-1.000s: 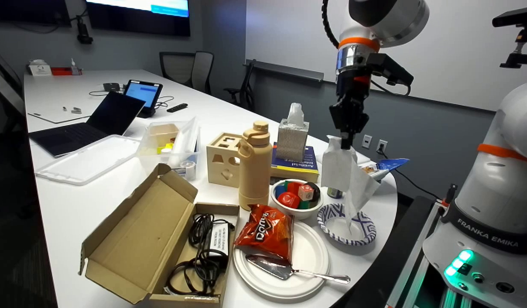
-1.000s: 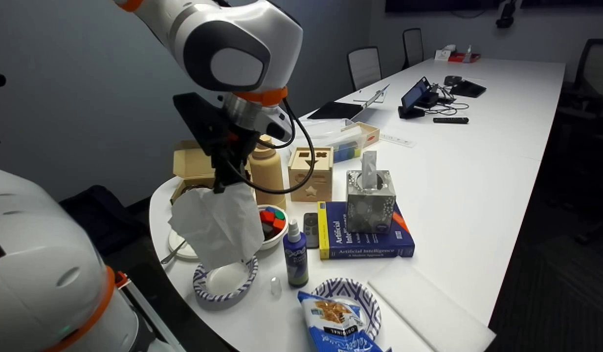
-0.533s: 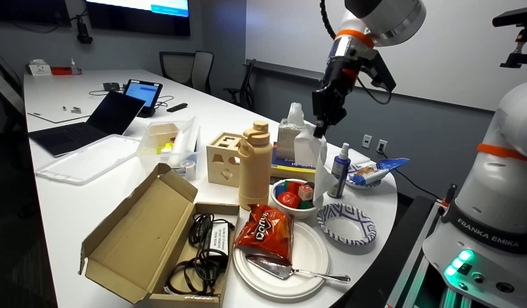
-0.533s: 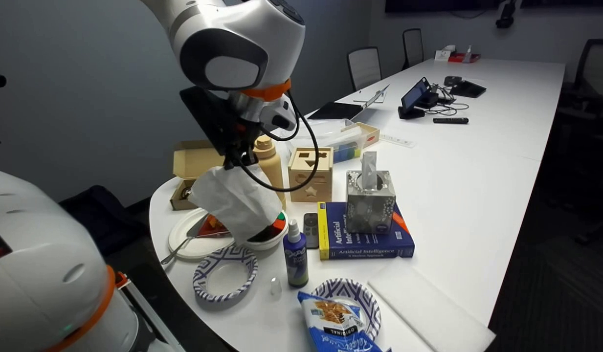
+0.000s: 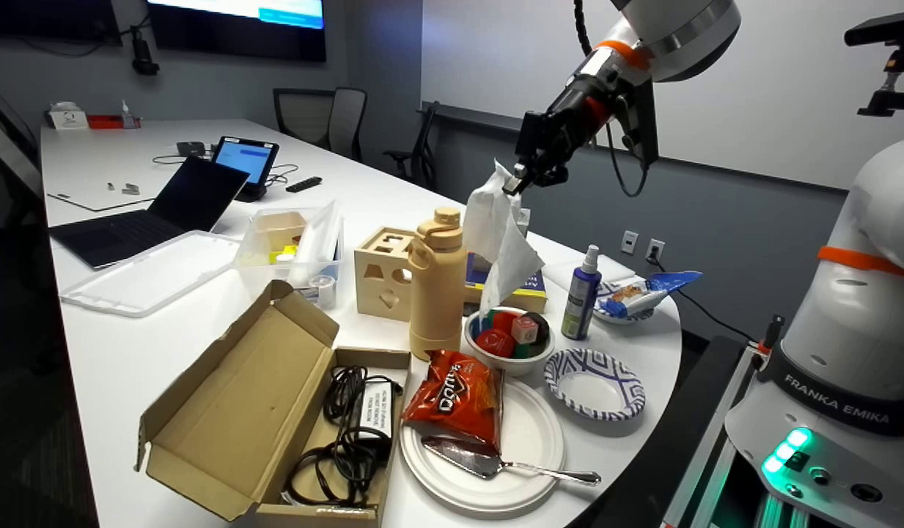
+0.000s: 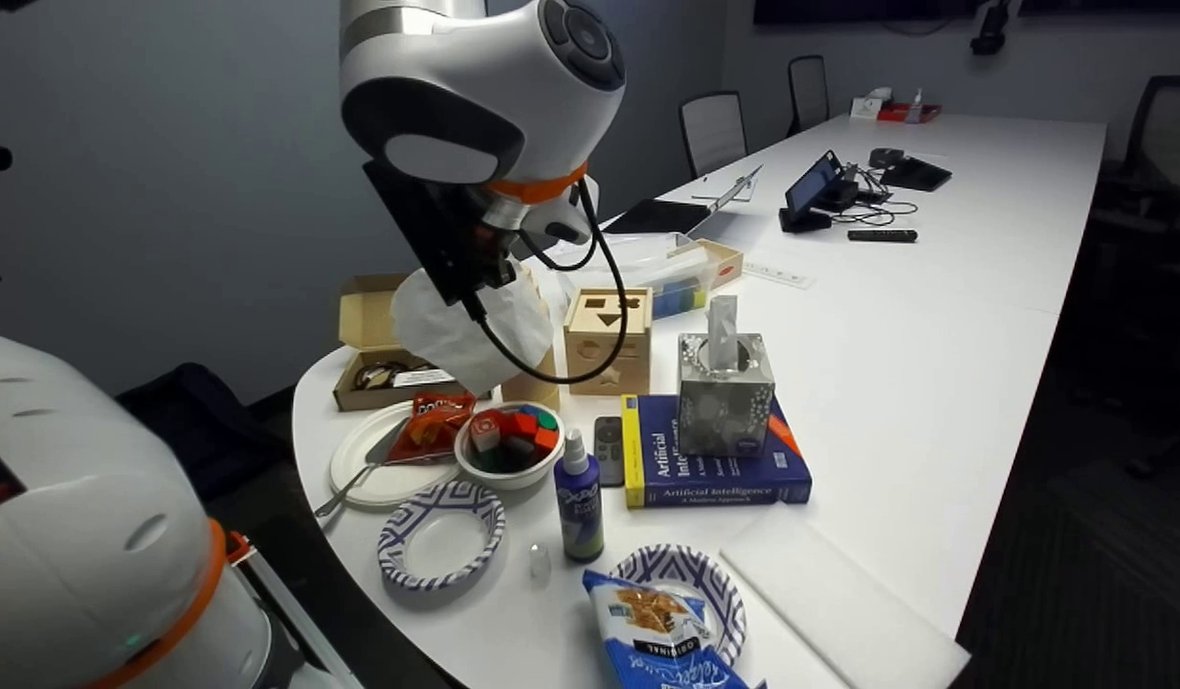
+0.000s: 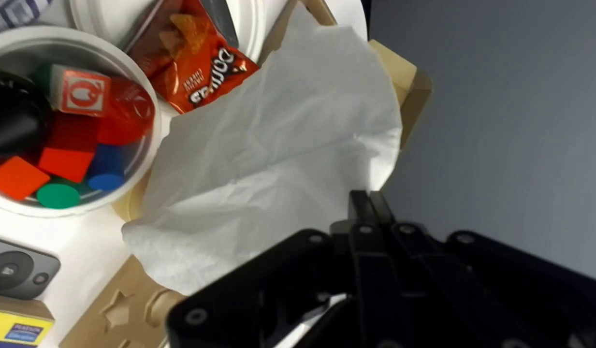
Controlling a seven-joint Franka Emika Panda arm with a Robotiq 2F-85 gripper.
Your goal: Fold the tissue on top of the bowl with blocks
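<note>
The gripper [image 7: 370,195] held the tissue [image 7: 278,145] above the table [image 6: 886,383]. The fingertips [image 7: 359,208] were pressed together, pinching one edge of the tissue, which hung as a loose, creased sheet. In an exterior view, its lowest corner overlapped the far rim of the bowl [image 5: 521,365]; whether they touched could not be told. In the wrist view, the tissue spread just beside the bowl, whose blocks [image 7: 68,162] (red, orange, blue, green and black) filled the opening. The bowl stood upright between the bottle [image 5: 437,286] and the striped dish [image 5: 591,392], near the spray bottle [image 5: 581,293]. The sorter [image 5: 375,282] stood beside the bottle. In both exterior views, the red bag [image 5: 459,396] and the server [image 5: 477,460] lay on the plate [image 5: 543,433]. In an exterior view, the tissue box [image 6: 723,411] rested on the book [image 6: 790,471], the remote [image 6: 609,452] lay between book and bowl, and the blue bag [image 6: 656,627] lay partly over another striped dish [image 6: 729,608].
</note>
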